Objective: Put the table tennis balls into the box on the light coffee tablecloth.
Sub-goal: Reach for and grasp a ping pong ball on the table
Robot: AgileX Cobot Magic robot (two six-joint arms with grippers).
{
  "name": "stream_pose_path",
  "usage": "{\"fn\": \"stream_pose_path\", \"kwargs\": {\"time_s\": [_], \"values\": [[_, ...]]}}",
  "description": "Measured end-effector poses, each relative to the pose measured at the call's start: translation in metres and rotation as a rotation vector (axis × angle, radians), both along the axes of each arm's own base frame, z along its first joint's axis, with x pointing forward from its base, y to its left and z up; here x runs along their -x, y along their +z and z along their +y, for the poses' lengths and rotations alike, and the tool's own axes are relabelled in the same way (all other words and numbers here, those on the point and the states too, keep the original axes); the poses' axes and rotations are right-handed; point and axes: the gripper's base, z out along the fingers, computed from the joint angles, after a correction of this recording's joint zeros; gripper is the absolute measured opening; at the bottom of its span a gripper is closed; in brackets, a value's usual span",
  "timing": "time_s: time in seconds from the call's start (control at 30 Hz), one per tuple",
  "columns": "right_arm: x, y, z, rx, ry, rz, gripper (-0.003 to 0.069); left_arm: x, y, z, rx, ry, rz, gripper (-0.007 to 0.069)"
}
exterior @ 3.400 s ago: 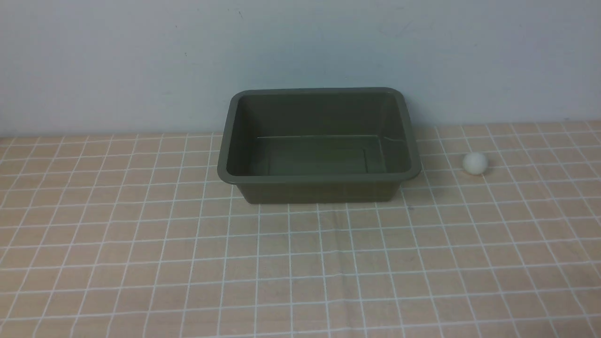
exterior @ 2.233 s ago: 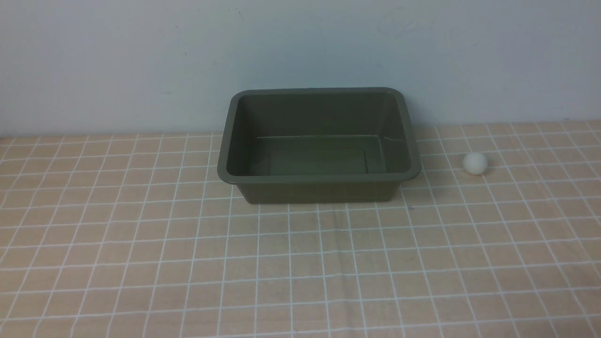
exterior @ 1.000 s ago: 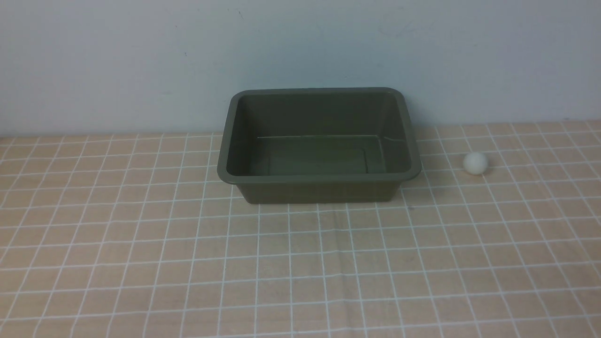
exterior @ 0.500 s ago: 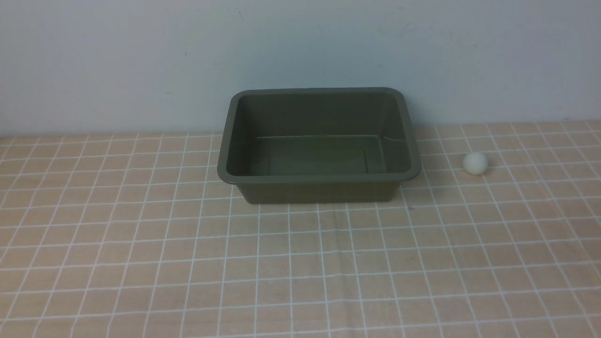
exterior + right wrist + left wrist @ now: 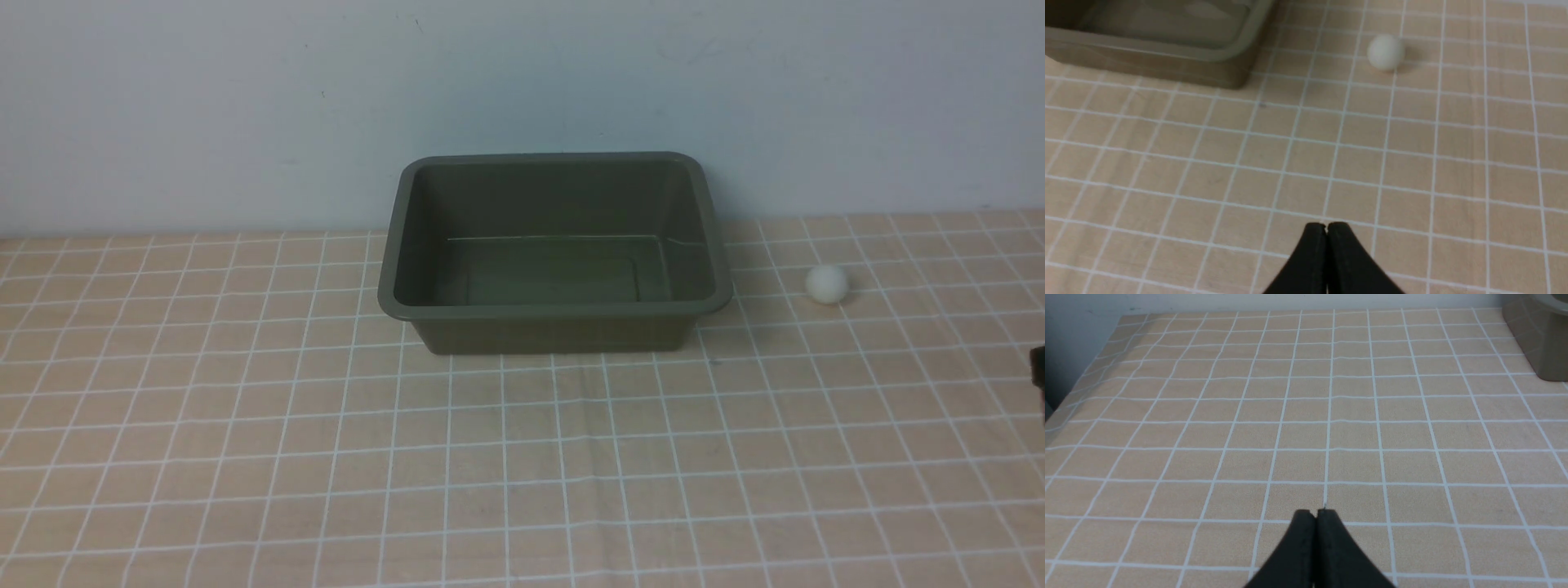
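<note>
Nils: Nothing on the cloth has shifted. One change only: a dark sliver (image 5: pixel 1038 376) now shows at the right edge of the front view, none before. Probably the right arm coming in.

Tove: Ball position?

Nils: White ball (image 5: pixel 826 283) rests on the tablecloth (image 5: pixel 245 425), right of the box (image 5: pixel 555 309), near its rim but apart from it. Nothing visible in the box.

Tove: Grippers?

Nils: Right gripper (image 5: pixel 1326 225) has its jaws pressed together, holding nothing, with the ball well ahead of it. Left gripper (image 5: pixel 1316 512) is likewise closed and empty, over bare cloth.

Tove: So, the reach.

Nils: My judgement: spread the jaws before descending, come straight down over the ball, close gently. A nudge would send it rolling. Lift clear of the flared rim and let go low inside, since it bounces.

Tove: Blind spots?

Nils: The sliver is cut off, too little to identify firmly. Left arm is absent from the front view. Both wrist views crop the box. Its near inner wall is hidden. Only one ball is seen.
</note>
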Motion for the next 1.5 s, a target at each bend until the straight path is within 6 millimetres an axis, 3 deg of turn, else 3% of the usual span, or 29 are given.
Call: {"fn": "stream_pose_path", "kwargs": {"time_s": [0.13,0.33,0.67,0.83,1.1,1.27,1.5], "values": [[-0.043,-0.019,-0.007,0.015,-0.044,0.151,-0.0016,0.0,0.0,0.0,0.0,0.0,0.0,-0.0069],[-0.094,-0.032,-0.008,0.019,-0.051,0.221,-0.0016,0.0,0.0,0.0,0.0,0.0,0.0,-0.0069],[-0.151,-0.048,0.019,0.039,0.008,0.131,-0.0016,0.0,0.0,0.0,0.0,0.0,0.0,-0.0069],[-0.164,-0.057,0.02,0.016,-0.035,0.099,-0.0015,0.0,0.0,0.0,0.0,0.0,0.0,-0.0069],[-0.168,-0.066,0.021,-0.013,-0.053,0.115,0.0005,0.0,0.0,0.0,0.0,0.0,0.0,-0.0069],[-0.168,-0.066,0.022,-0.028,-0.06,0.115,0.0037,0.0,0.0,0.0,0.0,0.0,0.0,-0.0069],[-0.167,-0.066,0.022,-0.032,-0.06,0.126,0.0136,0.0,0.0,0.0,0.0,0.0,0.0,-0.0069]]}}
